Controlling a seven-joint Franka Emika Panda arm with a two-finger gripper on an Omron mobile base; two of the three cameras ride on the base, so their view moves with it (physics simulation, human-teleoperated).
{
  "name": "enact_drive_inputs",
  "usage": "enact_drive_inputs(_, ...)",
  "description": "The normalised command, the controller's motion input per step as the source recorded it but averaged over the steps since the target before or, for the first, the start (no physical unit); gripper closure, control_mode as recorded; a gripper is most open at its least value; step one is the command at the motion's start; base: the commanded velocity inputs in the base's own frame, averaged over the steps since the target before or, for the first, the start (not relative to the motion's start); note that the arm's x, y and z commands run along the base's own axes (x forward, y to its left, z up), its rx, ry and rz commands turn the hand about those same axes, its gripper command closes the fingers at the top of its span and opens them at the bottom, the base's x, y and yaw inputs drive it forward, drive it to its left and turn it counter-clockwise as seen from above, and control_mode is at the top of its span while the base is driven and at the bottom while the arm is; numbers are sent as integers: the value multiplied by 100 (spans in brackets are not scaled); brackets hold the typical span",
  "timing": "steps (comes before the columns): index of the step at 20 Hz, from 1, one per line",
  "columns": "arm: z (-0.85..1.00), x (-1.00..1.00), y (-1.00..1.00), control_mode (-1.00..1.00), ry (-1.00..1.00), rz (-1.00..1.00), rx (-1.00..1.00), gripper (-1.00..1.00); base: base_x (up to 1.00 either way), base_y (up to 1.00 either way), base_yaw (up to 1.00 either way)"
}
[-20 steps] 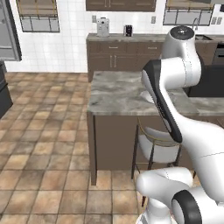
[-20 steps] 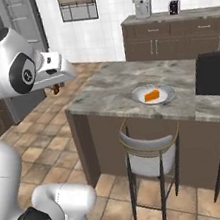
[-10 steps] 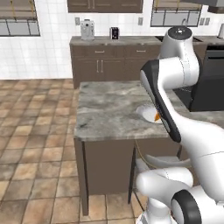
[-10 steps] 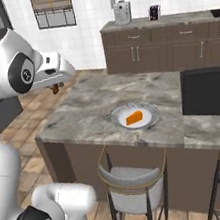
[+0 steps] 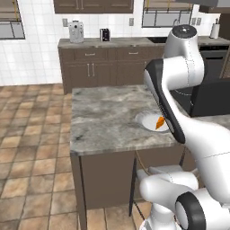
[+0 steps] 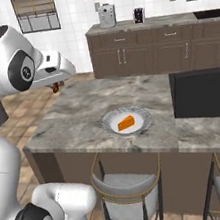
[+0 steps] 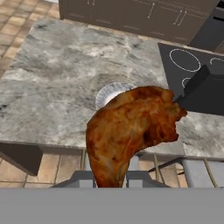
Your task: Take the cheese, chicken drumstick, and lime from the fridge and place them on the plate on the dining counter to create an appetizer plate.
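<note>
a: so, does the gripper (image 7: 111, 177) have something now?

b: yes. the jaws are closed narrow on the chicken drumstick (image 7: 131, 129), near its lower, thinner end. the thick end sticks out in front of the hand.

a: and where is it, seen from the hand?

b: the plate (image 7: 106, 92) is ahead of the gripper and below it, on the dining counter (image 7: 57, 83). the drumstick covers most of the plate. in the right base view the cheese (image 6: 126, 123) already lies on the plate (image 6: 143, 122). the gripper (image 6: 55, 86) hangs beside the counter's corner, not yet above the plate.

a: how will the drumstick handle, you think?

b: i judge it light and quite stiff, but the shape is bumpy and maybe a little greasy, so it can turn between the fingers. a hold on the thin part looks good to me. it should go down on the free part of the plate, beside the cheese, gently, because the round lump may roll.

a: and the lime?

b: i cannot find it.
</note>
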Motion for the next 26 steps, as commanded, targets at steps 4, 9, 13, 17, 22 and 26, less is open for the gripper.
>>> enact_drive_inputs(4,0,0,0,100,0,0,0,100,28,0,-16)
enact_drive_inputs(9,-2,5,-1,-100,0,-3,0,100,21,0,-12)
enact_drive_inputs(13,-14,29,-14,-100,2,-13,0,100,0,0,0)
enact_drive_inputs(17,-20,36,-23,-100,7,-10,0,100,0,0,0)
enact_drive_inputs(22,-28,40,-13,-100,12,-8,0,100,0,0,0)
enact_drive_inputs(26,-18,19,-13,-100,26,-9,5,100,0,0,0)
